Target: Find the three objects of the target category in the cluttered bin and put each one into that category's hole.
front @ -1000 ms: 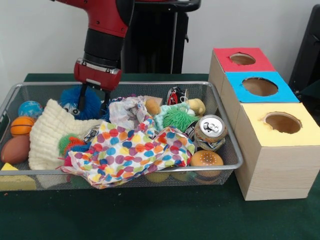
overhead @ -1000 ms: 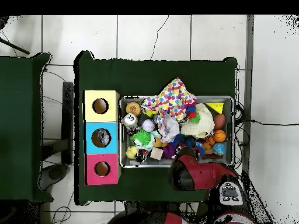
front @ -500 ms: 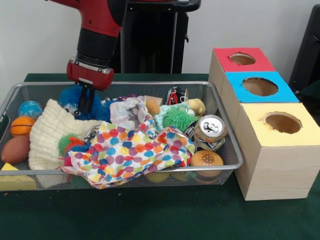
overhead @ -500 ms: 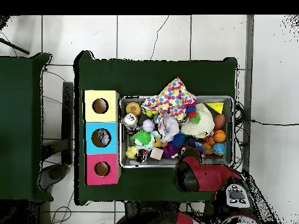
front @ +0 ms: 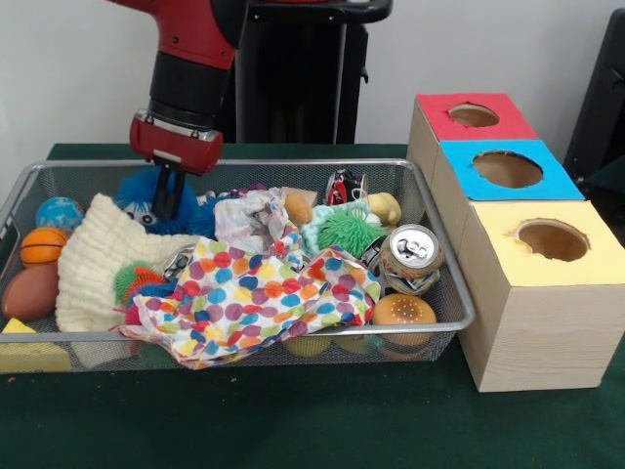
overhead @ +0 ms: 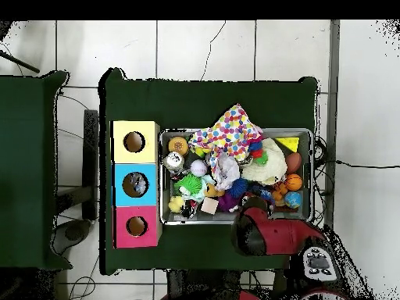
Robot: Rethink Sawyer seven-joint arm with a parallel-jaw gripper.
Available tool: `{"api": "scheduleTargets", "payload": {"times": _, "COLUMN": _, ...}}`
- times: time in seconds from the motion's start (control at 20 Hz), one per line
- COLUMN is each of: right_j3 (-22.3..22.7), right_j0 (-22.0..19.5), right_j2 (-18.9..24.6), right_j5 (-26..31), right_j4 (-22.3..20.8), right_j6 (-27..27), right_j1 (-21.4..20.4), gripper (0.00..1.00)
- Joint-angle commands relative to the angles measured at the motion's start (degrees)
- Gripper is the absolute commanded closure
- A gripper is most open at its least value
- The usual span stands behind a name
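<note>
Pincer (front: 168, 200) sits low at the back of the wire bin (front: 444, 283), tips down in the blue spiky ball (front: 146, 200). Fingers look close together around or in its bristles; can't tell if it's actually clamped.

Target category isn't given. The bin holds several balls: blue spiky ball at the rear, green spiky ball (front: 344, 232) mid-right, mini basketball (front: 42, 244) and blue globe ball (front: 59, 211) at the end well away from the boxes.

Handling call: the spiky ball is light, soft and squashy. Bristles will fold and slip, so take it across the core, not by the tips.

Polka-dot cloth (front: 254, 298) and cream knit cloth (front: 98, 259) cover much of the bin and could snag. Crushed can (front: 410, 259) lies at the end near the boxes.

Yellow box (front: 532, 322), blue box (front: 488, 191) and red box (front: 444, 117) stand on the green worktop (front: 293, 420) just beside the bin, each with a hole on top.
</note>
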Motion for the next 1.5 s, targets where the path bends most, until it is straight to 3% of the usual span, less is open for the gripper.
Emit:
{"api": "scheduleTargets", "payload": {"times": 0.05, "right_j3": 0.21, "right_j0": -5.43, "right_j2": 13.87, "right_j5": 26.14, "right_j4": 1.19, "right_j6": -11.53, "right_j1": -9.60, "gripper": 1.00}}
{"api": "scheduleTargets", "payload": {"times": 0.2, "right_j3": -1.89, "right_j0": -4.97, "right_j2": 14.60, "right_j5": 31.77, "right_j4": 0.98, "right_j6": -14.70, "right_j1": -11.03, "gripper": 1.00}}
{"api": "scheduleTargets", "payload": {"times": 0.4, "right_j3": -3.12, "right_j0": -4.08, "right_j2": 14.61, "right_j5": 33.04, "right_j4": -1.87, "right_j6": -12.57, "right_j1": -10.81, "gripper": 1.00}}
{"api": "scheduleTargets", "payload": {"times": 0.55, "right_j3": -2.97, "right_j0": -5.78, "right_j2": 16.39, "right_j5": 33.32, "right_j4": -3.21, "right_j6": -12.68, "right_j1": -11.11, "gripper": 1.00}}
{"api": "scheduleTargets", "payload": {"times": 0.9, "right_j3": -1.60, "right_j0": -6.34, "right_j2": 16.47, "right_j5": 29.97, "right_j4": -3.58, "right_j6": -6.65, "right_j1": -12.92, "gripper": 1.00}}
{"api": "scheduleTargets", "payload": {"times": 1.2, "right_j3": -7.55, "right_j0": -3.88, "right_j2": 15.61, "right_j5": 31.27, "right_j4": -5.54, "right_j6": -5.91, "right_j1": -9.25, "gripper": 1.00}}
{"api": "scheduleTargets", "payload": {"times": 1.5, "right_j3": -11.66, "right_j0": -4.87, "right_j2": 18.44, "right_j5": 38.48, "right_j4": -2.69, "right_j6": -9.90, "right_j1": -9.79, "gripper": 1.00}}
